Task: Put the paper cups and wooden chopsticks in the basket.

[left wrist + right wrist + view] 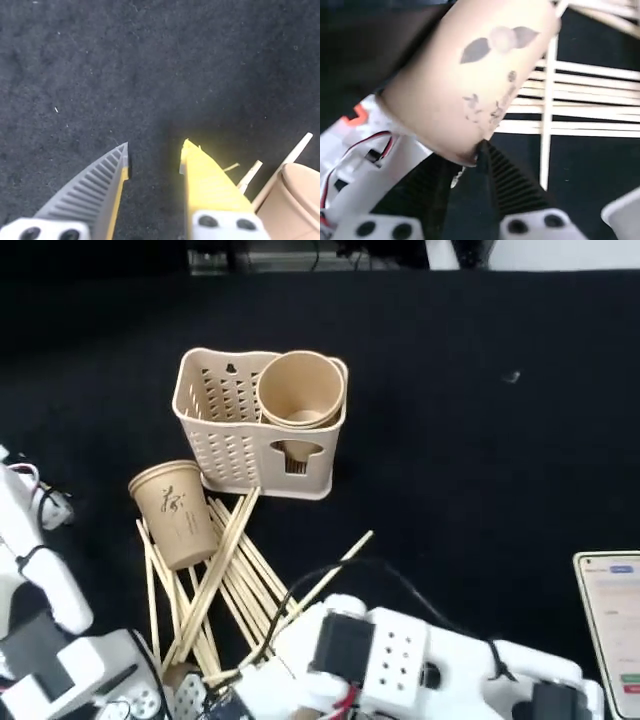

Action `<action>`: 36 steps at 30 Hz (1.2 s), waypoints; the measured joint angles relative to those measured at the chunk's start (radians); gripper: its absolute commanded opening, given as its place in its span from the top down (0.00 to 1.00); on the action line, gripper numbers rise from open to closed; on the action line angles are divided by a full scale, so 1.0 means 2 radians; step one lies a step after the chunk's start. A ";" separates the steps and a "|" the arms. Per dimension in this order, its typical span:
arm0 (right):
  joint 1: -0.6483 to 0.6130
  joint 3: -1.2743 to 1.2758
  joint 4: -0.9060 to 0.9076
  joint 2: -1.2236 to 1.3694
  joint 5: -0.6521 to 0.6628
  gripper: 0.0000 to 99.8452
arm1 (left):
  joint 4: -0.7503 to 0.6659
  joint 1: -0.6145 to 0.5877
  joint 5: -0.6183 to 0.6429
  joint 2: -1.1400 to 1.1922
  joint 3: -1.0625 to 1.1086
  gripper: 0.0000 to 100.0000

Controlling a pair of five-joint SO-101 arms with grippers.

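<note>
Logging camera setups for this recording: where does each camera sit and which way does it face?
High view: fixed above, looking down on table and basket; arms at near edge.
Left wrist view: on left wrist, facing table; open left gripper shows.
Right wrist view: on right wrist, facing another cup; right gripper shows.
All show a cup and chopsticks.

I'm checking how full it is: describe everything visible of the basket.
The basket is cream plastic, boxy with rounded corners. Its walls are punched with rows of small holes, and there is a cutout in the near side. It stands upright on the black table. Stacked paper cups fill one end; the other end looks empty. A loose cup and chopsticks sit close by its near side.
</note>
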 measured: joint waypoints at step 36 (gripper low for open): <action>0.575 -0.467 0.036 -0.045 -0.216 0.99 | -0.015 0.007 0.018 0.000 0.002 0.82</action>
